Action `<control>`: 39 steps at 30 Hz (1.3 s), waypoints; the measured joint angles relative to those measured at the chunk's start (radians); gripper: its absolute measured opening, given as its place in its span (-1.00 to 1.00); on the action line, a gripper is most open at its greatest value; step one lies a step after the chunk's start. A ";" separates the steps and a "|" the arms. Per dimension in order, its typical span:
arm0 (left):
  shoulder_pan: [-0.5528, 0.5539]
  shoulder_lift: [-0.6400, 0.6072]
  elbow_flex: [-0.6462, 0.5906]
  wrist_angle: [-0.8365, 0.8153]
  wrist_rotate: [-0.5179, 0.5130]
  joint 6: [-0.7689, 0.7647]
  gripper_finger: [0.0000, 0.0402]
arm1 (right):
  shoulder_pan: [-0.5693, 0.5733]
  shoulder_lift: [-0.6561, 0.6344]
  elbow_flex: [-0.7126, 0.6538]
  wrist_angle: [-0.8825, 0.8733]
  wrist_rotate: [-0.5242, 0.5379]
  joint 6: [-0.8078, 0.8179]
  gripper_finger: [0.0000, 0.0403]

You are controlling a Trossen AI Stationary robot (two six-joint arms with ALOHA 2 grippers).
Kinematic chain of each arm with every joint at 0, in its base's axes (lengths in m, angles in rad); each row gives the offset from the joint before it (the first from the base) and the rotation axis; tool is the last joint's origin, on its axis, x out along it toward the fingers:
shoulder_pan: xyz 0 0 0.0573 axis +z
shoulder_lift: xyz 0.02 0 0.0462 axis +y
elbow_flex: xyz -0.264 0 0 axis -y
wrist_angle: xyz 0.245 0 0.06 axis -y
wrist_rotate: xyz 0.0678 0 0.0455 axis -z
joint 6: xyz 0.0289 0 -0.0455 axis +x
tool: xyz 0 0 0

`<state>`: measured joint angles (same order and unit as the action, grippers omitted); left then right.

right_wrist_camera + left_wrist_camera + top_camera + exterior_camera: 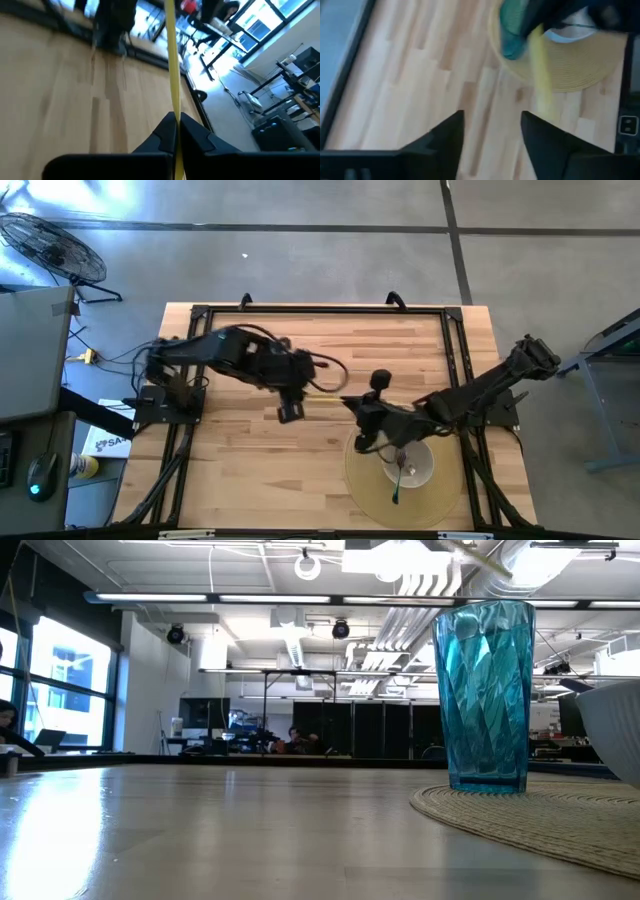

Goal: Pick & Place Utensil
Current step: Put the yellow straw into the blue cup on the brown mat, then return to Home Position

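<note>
Resting on the round woven placemat [372, 490], a white bowl [418, 468] holds a green utensil [398, 480]; beside it, the right gripper [175, 131] pinches a yellow utensil [172, 65]. Left gripper [491, 131] spread above the counter [240, 470].

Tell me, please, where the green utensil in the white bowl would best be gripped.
Probably by the handle of the green utensil, which pokes out over the rim of the white bowl above the placemat. Come from straight above, fingers across the thin shaft; its head lies inside the bowl, harder to reach.
</note>
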<state>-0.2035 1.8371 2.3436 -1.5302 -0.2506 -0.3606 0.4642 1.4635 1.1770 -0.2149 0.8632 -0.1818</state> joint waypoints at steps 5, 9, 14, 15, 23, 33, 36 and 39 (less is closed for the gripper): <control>-0.056 -0.110 0.000 -0.038 -0.118 -0.007 0.16 | 0.075 -0.108 -0.008 0.020 0.023 0.085 -0.99; -0.154 -0.173 -0.001 -0.042 -0.267 -0.020 0.20 | 0.117 -0.192 -0.139 0.253 0.047 0.091 -0.99; -0.269 -0.209 -0.051 -0.041 -0.444 -0.077 0.20 | 0.085 -0.243 -0.424 0.811 -0.010 0.001 -0.99; -0.288 -0.214 -0.065 -0.041 -0.463 -0.091 0.20 | 0.069 -0.243 -0.478 0.934 -0.022 -0.013 -0.99; -0.342 -0.232 -0.209 -0.041 -0.525 -0.230 0.20 | -0.006 -0.233 -0.740 1.317 -0.161 0.079 -0.99; -0.340 -0.232 -0.313 -0.041 -0.517 -0.297 0.20 | 0.009 -0.248 -0.788 1.250 -0.143 0.105 -0.85; -0.340 -0.233 -0.312 -0.041 -0.468 -0.277 0.20 | 0.009 -0.297 -0.788 1.161 -0.140 0.105 -0.70; -0.367 -0.253 -0.313 -0.040 -0.442 -0.277 0.20 | 0.011 -0.371 -0.785 1.032 -0.133 0.145 -0.53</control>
<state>-0.5708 1.5845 2.0304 -1.5703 -0.6928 -0.6377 0.4754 1.0926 0.3922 0.8173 0.7301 -0.0370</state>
